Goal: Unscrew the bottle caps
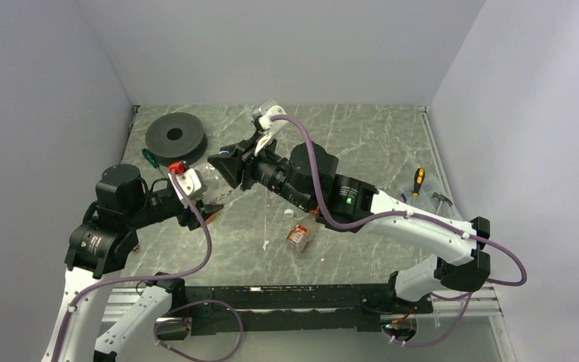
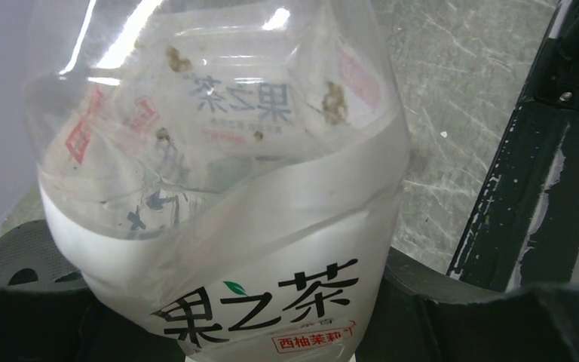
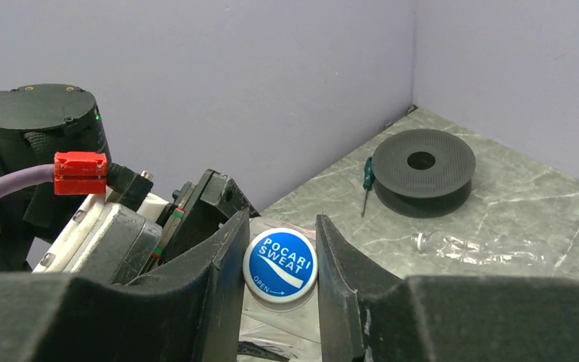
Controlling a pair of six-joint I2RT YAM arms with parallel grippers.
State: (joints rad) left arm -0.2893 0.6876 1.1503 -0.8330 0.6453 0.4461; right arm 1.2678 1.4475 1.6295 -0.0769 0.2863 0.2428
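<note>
My left gripper (image 2: 226, 305) is shut on the body of the large bottle (image 2: 219, 188), which has a white label with Chinese characters, and holds it off the table. In the top view it (image 1: 203, 205) meets my right gripper (image 1: 223, 169) at the left middle. In the right wrist view my right gripper (image 3: 280, 232) is shut on the bottle's blue cap (image 3: 279, 260); a finger presses on each side. A small clear bottle (image 3: 482, 249) lies capless on the table. The small red-brown-labelled bottle (image 1: 299, 234) lies near the centre, with a white cap (image 1: 289, 214) beside it.
A large black disc with a hole (image 1: 175, 136) sits at the back left, with a green screwdriver (image 1: 151, 157) next to it. An orange-and-black screwdriver (image 1: 418, 181) lies at the right. A small white piece (image 1: 266, 243) lies near the centre. Walls close in the table.
</note>
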